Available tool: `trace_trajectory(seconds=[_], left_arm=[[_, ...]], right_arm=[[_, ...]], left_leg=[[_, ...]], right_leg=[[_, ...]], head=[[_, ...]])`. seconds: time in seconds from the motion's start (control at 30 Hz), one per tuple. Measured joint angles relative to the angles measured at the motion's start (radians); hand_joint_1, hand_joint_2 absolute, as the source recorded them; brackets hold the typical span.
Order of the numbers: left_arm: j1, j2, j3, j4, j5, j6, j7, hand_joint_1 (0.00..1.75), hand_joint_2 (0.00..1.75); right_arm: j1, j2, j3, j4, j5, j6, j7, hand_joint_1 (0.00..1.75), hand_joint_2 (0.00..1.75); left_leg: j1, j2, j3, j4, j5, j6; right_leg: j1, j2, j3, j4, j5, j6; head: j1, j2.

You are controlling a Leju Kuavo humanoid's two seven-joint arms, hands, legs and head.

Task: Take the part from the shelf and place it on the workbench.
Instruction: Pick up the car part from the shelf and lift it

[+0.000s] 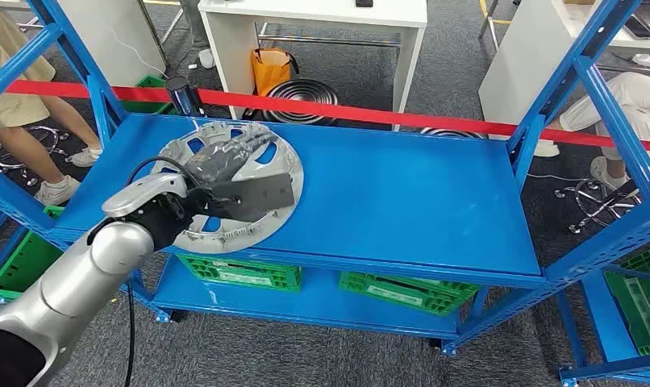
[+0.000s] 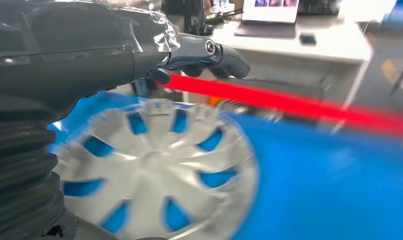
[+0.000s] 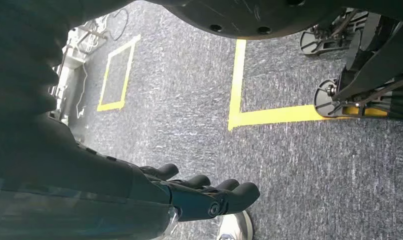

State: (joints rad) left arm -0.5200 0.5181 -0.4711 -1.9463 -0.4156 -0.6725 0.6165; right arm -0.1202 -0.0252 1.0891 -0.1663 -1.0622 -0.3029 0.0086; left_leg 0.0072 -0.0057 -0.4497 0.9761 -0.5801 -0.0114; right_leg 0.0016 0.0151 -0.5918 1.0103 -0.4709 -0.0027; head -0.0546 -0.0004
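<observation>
The part is a silver spoked wheel cover (image 1: 217, 232) lying flat on the left end of the blue shelf (image 1: 402, 193). My left hand (image 1: 225, 173) reaches over it from the near side, fingers stretched out across its centre. In the left wrist view the fingers (image 2: 209, 52) hover above the wheel cover (image 2: 154, 170) with a gap under them, and nothing is gripped. My right hand (image 3: 204, 195) hangs over the grey floor, fingers loosely extended and holding nothing.
A red barrier tape (image 1: 370, 113) runs behind the shelf. Blue uprights (image 1: 547, 105) frame the shelf ends. Green crates (image 1: 241, 272) (image 1: 406, 292) sit on the lower level. White tables (image 1: 322, 24) stand beyond. A person's legs (image 1: 31, 137) are at the left, another person (image 1: 628, 105) at the right.
</observation>
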Motion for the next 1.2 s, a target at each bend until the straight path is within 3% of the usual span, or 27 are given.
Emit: trace_trajectory(seconds=[0.2,0.87,1.2], left_arm=[[0.079,-0.046,0.091,0.0,-0.254,-0.312,0.0,0.0,1.75],[0.213,-0.141,0.33,-0.02,-0.284,-0.5,0.0,0.0,1.75],[0.272,-0.191,0.403,-0.016,-0.217,-0.574,0.0,0.0,1.75]], right_arm=[[-0.001,0.0,0.0,0.0,0.032,0.006,0.001,0.0,1.75],[-0.005,0.0,0.001,0.0,0.058,0.013,0.008,0.0,1.75],[-0.012,0.001,0.003,0.0,0.078,0.016,0.018,0.0,1.75]], left_leg=[[0.0,0.002,0.0,0.0,0.0,0.0],[0.0,0.003,0.0,0.0,0.0,0.0],[0.0,0.004,0.0,0.0,0.0,0.0]], right_leg=[[0.0,0.001,0.0,0.0,0.0,0.0],[0.0,0.0,0.0,0.0,0.0,0.0],[0.0,0.0,0.0,0.0,0.0,0.0]], head=[[0.0,0.0],[0.0,0.0],[0.0,0.0]])
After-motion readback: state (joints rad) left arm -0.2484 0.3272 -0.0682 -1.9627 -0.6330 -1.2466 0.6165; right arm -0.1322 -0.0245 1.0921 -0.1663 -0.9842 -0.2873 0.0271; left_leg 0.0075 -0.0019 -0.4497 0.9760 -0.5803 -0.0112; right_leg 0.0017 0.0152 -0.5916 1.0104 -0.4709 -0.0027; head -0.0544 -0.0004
